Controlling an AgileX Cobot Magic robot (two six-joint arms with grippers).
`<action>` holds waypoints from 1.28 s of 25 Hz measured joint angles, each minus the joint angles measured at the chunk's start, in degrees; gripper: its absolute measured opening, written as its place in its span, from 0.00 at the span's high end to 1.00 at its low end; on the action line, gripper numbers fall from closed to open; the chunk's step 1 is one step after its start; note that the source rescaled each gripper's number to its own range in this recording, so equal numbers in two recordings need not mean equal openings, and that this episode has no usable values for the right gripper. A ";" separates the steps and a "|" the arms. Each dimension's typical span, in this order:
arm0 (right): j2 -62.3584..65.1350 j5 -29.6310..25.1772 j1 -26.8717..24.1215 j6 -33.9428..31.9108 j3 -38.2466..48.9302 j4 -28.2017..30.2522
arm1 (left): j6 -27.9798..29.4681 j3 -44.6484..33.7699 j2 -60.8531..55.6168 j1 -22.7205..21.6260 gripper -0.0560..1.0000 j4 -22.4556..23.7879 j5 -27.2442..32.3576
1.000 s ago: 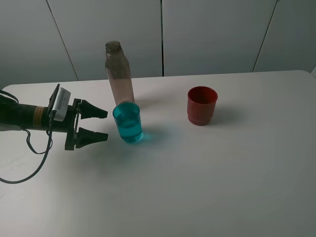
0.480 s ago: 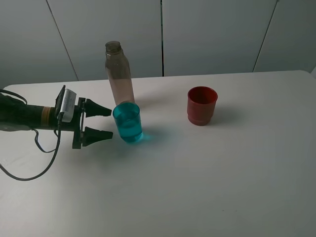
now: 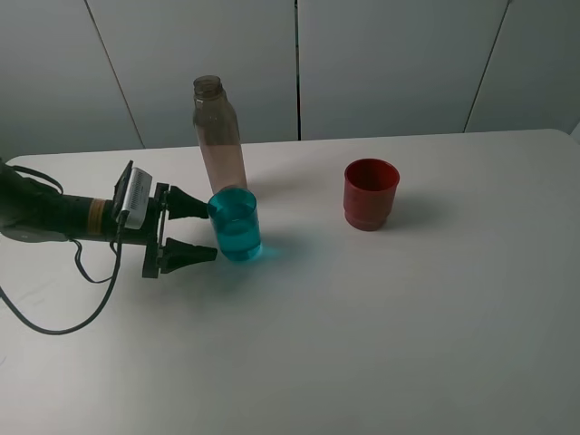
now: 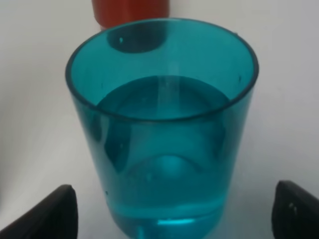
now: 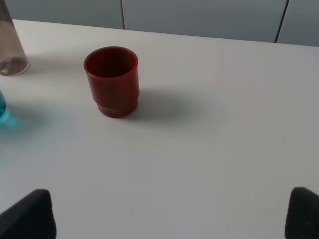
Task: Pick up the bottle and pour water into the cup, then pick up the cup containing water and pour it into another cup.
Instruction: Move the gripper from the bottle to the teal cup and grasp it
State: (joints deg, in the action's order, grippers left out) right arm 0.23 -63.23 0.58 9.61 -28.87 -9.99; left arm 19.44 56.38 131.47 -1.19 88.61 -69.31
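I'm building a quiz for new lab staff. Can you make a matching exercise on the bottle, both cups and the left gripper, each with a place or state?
Things:
1 bottle
2 teal cup
3 red cup
4 left gripper

Places or states:
A open wide
B holds water
C uncapped, at the back
D stands alone on the right

Pairs: 1-C, 2-B, 3-D, 4-A

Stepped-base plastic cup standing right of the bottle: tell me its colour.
The stepped-base plastic cup is opaque dark red, clearest in the right wrist view.
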 joint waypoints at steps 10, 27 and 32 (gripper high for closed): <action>0.00 0.00 0.00 0.00 0.00 0.00 | 0.00 0.10 0.00 2.27 0.03 -1.47 0.00; 0.00 0.00 0.00 0.00 0.00 0.00 | -0.11 0.57 0.05 5.38 0.03 -6.24 1.52; 0.00 0.00 0.00 0.00 0.00 0.00 | -0.11 0.57 0.05 6.51 0.03 -6.91 2.94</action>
State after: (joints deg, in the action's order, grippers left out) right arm 0.23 -63.23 0.58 9.61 -28.87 -9.99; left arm 19.33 56.95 131.52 5.32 81.70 -66.37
